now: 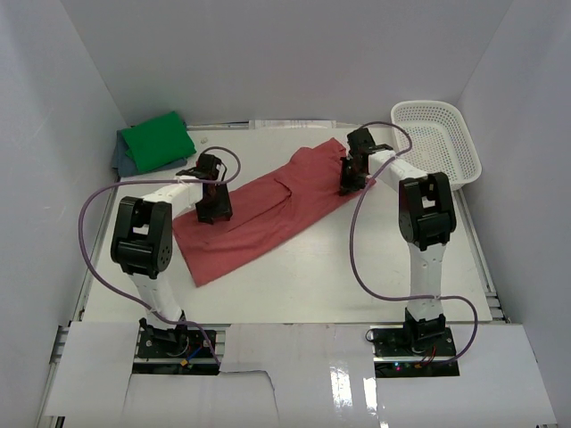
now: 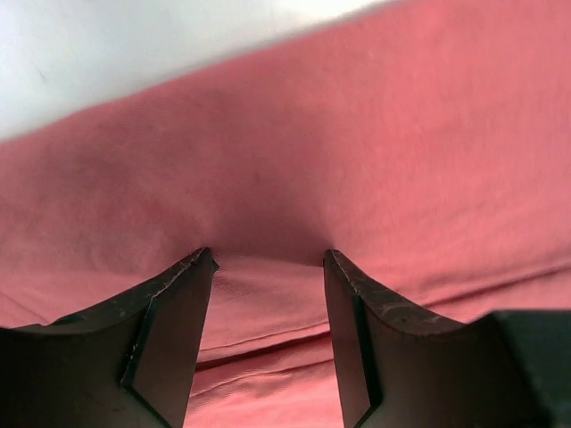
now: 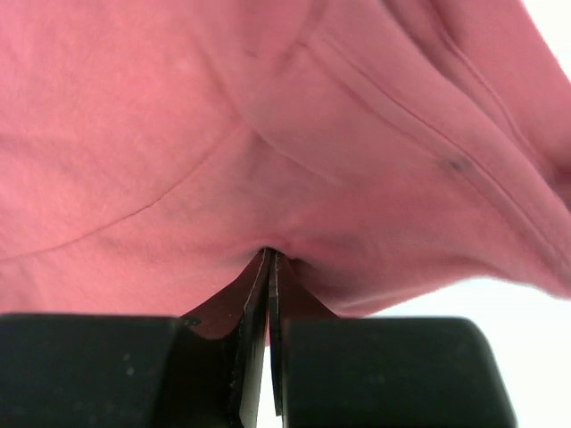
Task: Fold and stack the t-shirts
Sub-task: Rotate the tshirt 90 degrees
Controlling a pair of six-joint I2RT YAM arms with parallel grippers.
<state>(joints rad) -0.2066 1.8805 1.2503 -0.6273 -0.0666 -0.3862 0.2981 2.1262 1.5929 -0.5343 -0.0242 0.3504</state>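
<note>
A robot lab cell: plain white walls (image 1: 268, 53) box in a white table (image 1: 312, 276) bearing bolted arms (image 1: 143, 236).

Bright even light, soft shadows; wrist close-ups slightly blurred.

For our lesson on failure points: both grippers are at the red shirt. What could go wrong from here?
1. The right gripper is shut on a thin pinch of the red t-shirt; lifting might pull it free.
2. The left gripper is open, holding nothing; a one-sided lift would likely drag and bunch the cloth.
</note>
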